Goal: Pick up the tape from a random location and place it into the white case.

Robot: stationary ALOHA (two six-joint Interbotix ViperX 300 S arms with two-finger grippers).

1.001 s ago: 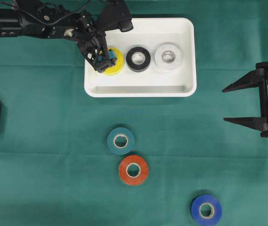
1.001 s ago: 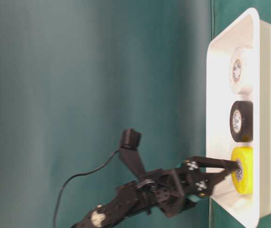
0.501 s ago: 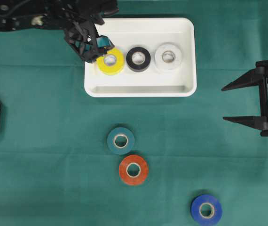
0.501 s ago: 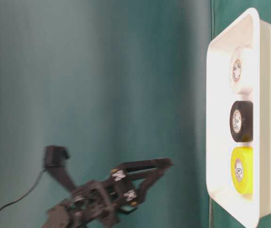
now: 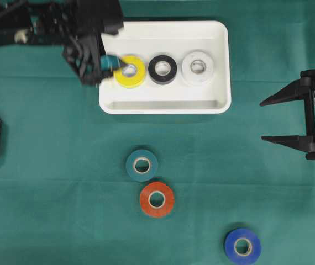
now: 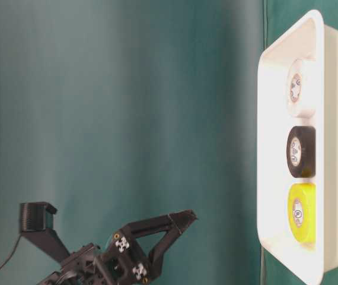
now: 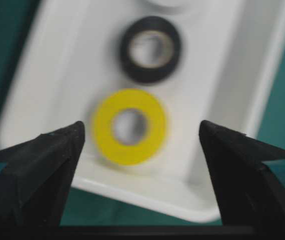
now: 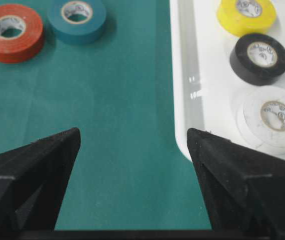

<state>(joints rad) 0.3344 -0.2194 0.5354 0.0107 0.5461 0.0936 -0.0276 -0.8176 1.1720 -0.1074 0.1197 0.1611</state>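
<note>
Yellow tape (image 5: 130, 72) lies flat in the white case (image 5: 165, 105), at its nine o'clock end, with black tape (image 5: 162, 69) and white tape (image 5: 198, 67) lined up toward three o'clock. Left gripper (image 5: 94, 69) hangs high over the case's nine o'clock end, jaws spread, empty. Right gripper (image 5: 283, 120) sits wide apart at three o'clock, holding nothing. Teal tape (image 5: 141, 164), orange tape (image 5: 157, 199) and blue tape (image 5: 242, 246) wait on the green cloth (image 5: 52, 182) toward six o'clock.

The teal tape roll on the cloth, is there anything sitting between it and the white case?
Nothing visible. In the overhead view only bare green cloth lies between the teal tape roll and the near rim of the white case. The orange roll lies on its far side, away from the case.
</note>
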